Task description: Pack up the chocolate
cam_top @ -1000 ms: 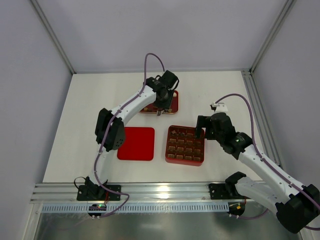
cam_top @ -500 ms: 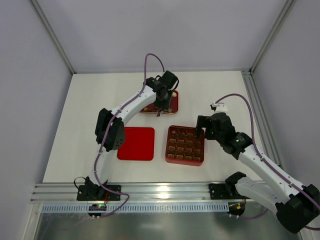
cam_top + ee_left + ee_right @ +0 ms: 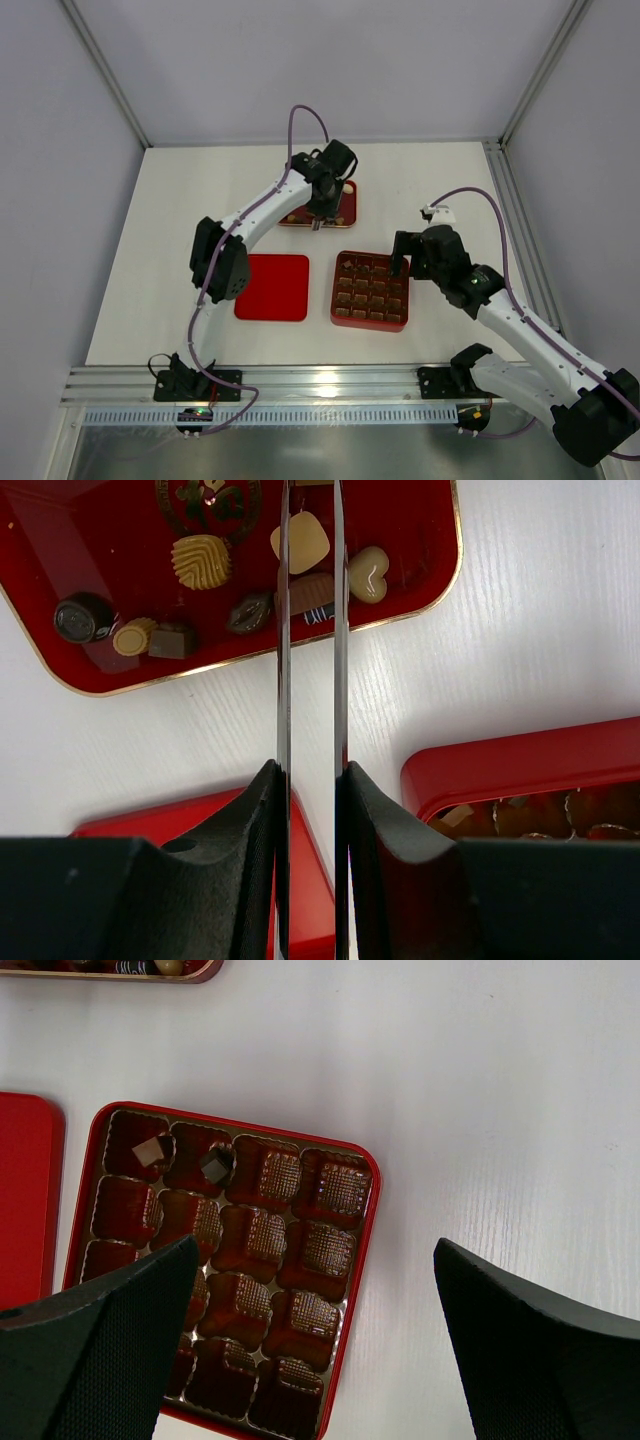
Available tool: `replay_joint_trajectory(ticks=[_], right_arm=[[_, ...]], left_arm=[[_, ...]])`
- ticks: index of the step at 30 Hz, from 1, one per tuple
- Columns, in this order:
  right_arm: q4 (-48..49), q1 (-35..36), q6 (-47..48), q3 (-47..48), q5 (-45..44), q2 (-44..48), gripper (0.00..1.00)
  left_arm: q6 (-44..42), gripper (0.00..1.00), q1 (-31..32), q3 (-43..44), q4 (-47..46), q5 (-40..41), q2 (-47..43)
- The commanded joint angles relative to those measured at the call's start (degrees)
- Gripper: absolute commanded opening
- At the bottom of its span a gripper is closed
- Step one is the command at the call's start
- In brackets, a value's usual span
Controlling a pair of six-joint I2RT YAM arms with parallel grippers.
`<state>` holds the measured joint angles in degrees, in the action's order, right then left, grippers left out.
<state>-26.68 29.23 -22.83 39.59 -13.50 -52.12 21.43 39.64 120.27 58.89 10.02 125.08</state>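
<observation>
Chocolate (image 3: 308, 592) sits below left claw (image 3: 318, 224) blades; right claw (image 3: 315, 1252) gapes.

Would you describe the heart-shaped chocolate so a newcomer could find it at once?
Find the gold-rimmed red tray beyond the gridded box. In the left wrist view, the heart chocolate lies rightmost inside it. It alone is heart-shaped; the cream piece beside it is squarish.

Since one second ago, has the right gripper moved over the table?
No. The right gripper stays over the far right corner of the red gridded box, as before.
</observation>
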Motion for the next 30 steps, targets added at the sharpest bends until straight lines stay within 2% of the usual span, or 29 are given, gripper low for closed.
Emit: replay_joint_trajectory(ticks=[1,16,21,26,30], right_arm=[[1.80,-0.14,-0.72,0.92,0.05,0.79,1.00],[2.86,-0.14,-1.34,1.10,0.84,-0.61,1.00],[3.21,-0.23,-1.52,0.66,0.93,-0.53,1.00],[3.38,-0.14,-1.43,0.83,1.10,-0.97,1.00],[3.74,-0.14,-1.52,0.92,1.46,-1.32,1.00]], left_arm=[[-1.30,0.26,0.35,2.34,1.05,0.96,-4.49],[-1.92,0.25,0.35,2.25,1.75,1.84,-7.04],[-2.27,0.28,0.35,2.43,2.10,2.11,-6.42],[-2.80,0.37,0.27,2.25,1.93,4.83,-7.21],[-2.97,0.38,-0.43,2.95,3.07,5.97,-6.87]])
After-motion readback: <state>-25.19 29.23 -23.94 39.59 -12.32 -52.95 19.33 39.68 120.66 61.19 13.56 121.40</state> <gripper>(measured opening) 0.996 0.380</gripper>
